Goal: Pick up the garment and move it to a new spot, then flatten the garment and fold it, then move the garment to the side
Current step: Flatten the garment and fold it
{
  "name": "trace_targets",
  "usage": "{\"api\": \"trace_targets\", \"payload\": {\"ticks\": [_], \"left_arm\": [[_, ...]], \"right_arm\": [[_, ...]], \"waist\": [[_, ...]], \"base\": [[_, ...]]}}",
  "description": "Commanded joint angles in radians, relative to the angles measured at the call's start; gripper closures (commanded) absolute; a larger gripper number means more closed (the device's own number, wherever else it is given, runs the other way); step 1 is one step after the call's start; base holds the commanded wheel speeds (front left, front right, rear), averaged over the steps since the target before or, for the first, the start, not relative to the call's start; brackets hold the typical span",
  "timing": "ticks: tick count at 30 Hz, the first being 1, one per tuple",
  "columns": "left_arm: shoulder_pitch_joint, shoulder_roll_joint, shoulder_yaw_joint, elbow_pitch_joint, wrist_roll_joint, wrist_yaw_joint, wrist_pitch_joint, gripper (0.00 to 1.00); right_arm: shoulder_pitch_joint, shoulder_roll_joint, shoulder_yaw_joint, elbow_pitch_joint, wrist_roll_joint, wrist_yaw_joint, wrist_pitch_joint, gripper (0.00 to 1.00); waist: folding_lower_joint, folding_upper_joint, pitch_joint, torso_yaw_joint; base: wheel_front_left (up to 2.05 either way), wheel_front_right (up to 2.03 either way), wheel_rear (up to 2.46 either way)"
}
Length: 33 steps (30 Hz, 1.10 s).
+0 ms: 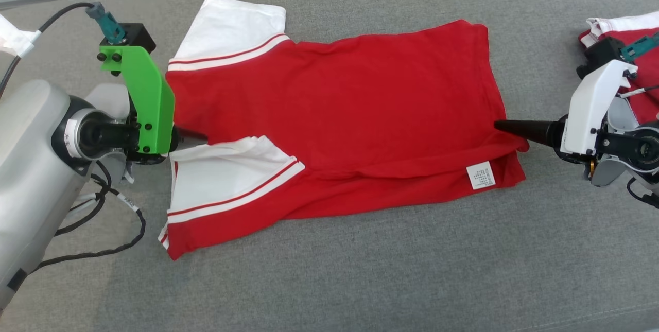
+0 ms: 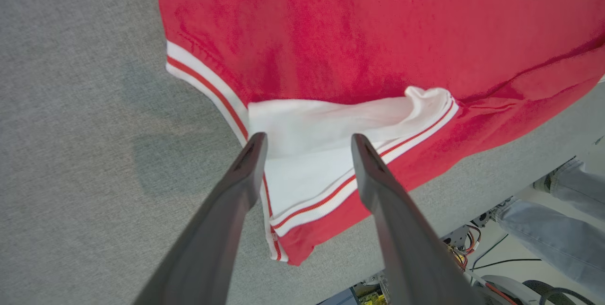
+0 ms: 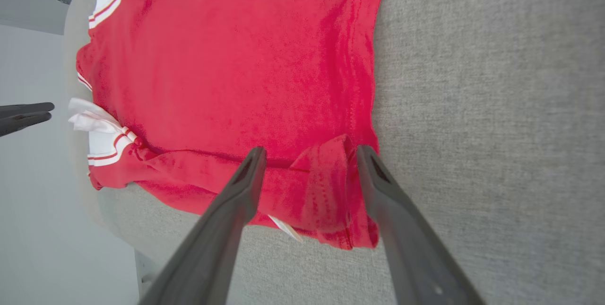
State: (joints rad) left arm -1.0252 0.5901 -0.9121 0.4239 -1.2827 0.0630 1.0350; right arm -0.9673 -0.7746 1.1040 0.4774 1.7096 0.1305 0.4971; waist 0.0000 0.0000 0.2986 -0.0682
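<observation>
Left gripper (image 2: 308, 139): fingers spread wide and pinching nothing, set low over the shoulder end of the garment.
Between its fingers: the white sleeve (image 2: 321, 125) with red piping, lying turned in over the red body, loosely rucked at its far tip.
Right gripper (image 3: 310, 151): open as well and holding nothing, with its fingers either side of a small raised curl of red hem (image 3: 331, 177).
Just beside that curl: a white care label (image 1: 481, 175) facing up, so the flap there shows its inner side.
Task's thing: the red shirt (image 1: 360, 105) lies stretched between the two grippers, sleeves toward the left one and hem toward the right one, resting on the grey tabletop (image 1: 360, 280).
Why so, as I judge it: the near long edge lies doubled over the body, so one lengthwise fold looks made. The grippers stand at its two ends, where they could tension the cloth.
Beyond the left gripper: the other white sleeve (image 1: 231, 28), flat and spread outward.
Behind the right gripper: another red-and-white cloth (image 1: 638, 28), well apart from the shirt.
Containers: none here, so the garment sits straight on the tabletop.
Past the tabletop's edge: a person's leg (image 2: 557, 229) in jeans.
</observation>
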Motion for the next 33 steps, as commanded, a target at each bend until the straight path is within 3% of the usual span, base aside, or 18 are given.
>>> {"api": "trace_targets", "payload": {"ticks": [1,4,8,13,17,21,28,33], "left_arm": [[-0.007,-0.004,0.009,0.008,0.014,-0.018,-0.026,0.0],[-0.006,-0.001,0.015,0.007,0.041,-0.065,-0.103,0.0],[0.026,0.012,0.037,-0.011,0.106,-0.119,-0.283,0.0],[0.094,0.052,0.032,-0.071,0.23,-0.14,-0.519,0.0],[0.179,0.085,0.054,-0.122,0.313,-0.079,-0.718,0.0],[0.284,0.102,0.089,-0.186,0.355,0.01,-0.895,0.0],[0.486,0.126,0.144,-0.317,0.423,0.19,-1.17,0.0],[0.619,0.099,0.173,-0.389,0.459,0.283,-1.279,0.0]], "right_arm": [[0.019,-0.009,-0.009,-0.003,0.007,0.0,-0.017,0.0],[0.042,-0.024,-0.03,-0.028,0.012,0.0,-0.061,0.0],[0.093,-0.054,-0.07,-0.09,-0.005,0.0,-0.175,0.0],[0.168,-0.089,-0.099,-0.154,-0.144,0.001,-0.452,0.0],[0.24,-0.094,-0.131,-0.149,-0.253,0.0,-0.701,0.0],[0.311,-0.075,-0.244,-0.109,-0.365,0.0,-0.763,0.0],[0.582,0.13,-0.76,-0.159,-0.715,0.0,-0.762,0.0],[0.804,0.31,-1.003,-0.275,-0.919,0.0,-0.762,0.0]], "waist": [[0.0,0.0,-0.021,0.01],[0.0,0.0,-0.051,0.019],[0.0,0.0,-0.096,0.028],[0.0,0.0,-0.155,0.042],[0.0,0.0,-0.195,0.049],[0.0,0.0,-0.219,0.053],[0.0,0.0,-0.228,0.056],[0.0,0.0,-0.233,0.065]], "base": [[0.0,0.0,0.0],[0.0,0.0,0.0],[0.0,0.0,0.0],[0.0,0.0,0.0],[0.0,0.0,0.0],[0.0,0.0,0.0],[0.0,0.0,0.0],[0.0,0.0,0.0]]}}
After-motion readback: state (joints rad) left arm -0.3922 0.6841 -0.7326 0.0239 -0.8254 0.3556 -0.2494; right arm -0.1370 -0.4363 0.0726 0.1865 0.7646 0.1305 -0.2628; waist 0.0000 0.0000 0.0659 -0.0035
